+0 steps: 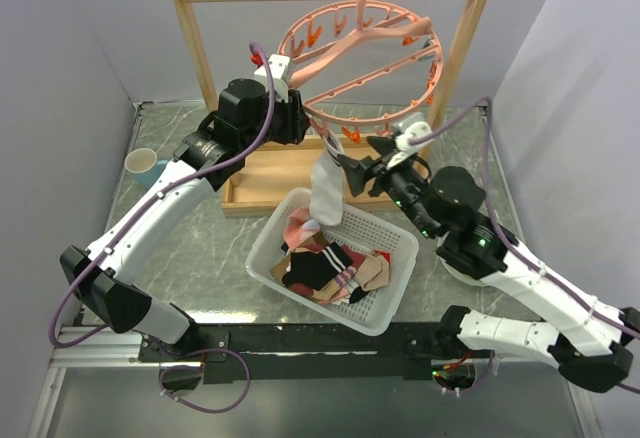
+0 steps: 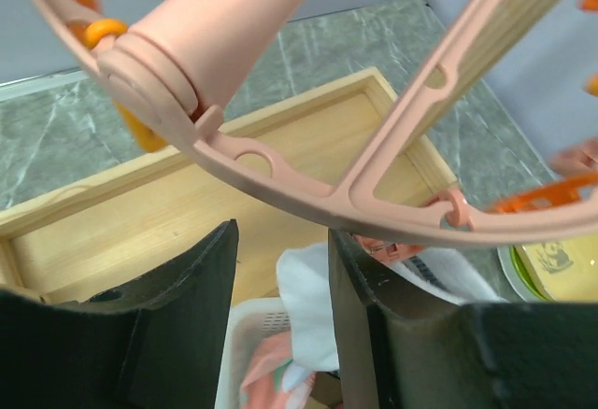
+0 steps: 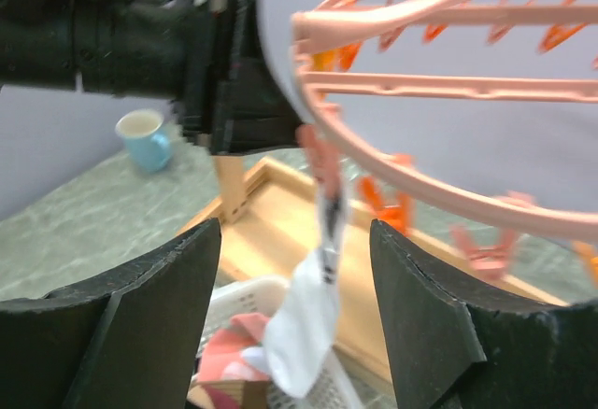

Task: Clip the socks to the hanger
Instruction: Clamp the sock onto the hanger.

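White sock [image 1: 326,193] hangs clipped to hanger [image 1: 350,42] (over basket [image 1: 262,250]).

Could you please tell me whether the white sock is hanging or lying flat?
Hanging: the white sock dangles from a hanger clip above the basket.

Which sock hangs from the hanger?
The white sock, dangling from the hanger; the other socks lie piled in the basket.

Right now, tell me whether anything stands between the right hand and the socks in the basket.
Yes: the white sock hanging from the hanger dangles just ahead of the open right hand, its lower end over the far end of the basket. The pile itself lies uncovered below.
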You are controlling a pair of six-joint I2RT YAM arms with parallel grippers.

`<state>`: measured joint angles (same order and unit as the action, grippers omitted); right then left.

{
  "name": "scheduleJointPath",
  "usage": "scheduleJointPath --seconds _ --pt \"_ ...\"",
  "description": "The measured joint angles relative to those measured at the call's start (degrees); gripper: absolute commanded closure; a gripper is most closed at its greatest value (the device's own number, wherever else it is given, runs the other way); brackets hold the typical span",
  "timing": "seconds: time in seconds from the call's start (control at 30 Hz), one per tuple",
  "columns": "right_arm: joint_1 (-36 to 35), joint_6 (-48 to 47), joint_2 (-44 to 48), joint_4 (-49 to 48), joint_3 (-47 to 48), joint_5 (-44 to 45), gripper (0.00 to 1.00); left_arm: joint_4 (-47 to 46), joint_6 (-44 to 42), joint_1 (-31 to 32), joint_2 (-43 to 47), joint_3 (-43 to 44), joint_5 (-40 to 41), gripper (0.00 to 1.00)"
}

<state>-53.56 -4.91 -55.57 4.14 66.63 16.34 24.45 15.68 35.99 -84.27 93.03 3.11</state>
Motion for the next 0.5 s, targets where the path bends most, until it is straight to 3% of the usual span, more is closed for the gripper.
scheduleJointPath --seconds 0.27,0.5 --pt "4.4 -1.4 2.6 -1.6 -4.0 3.3 0.29 0.2 -0.4 0.0 0.5 0.0 3.5 0.52" --pt "11.5 -1.2 2.2 -1.1 -7.0 0.8 0.32 0.3 -1.0 -1.6 1.3 1.2 4.9 0.51"
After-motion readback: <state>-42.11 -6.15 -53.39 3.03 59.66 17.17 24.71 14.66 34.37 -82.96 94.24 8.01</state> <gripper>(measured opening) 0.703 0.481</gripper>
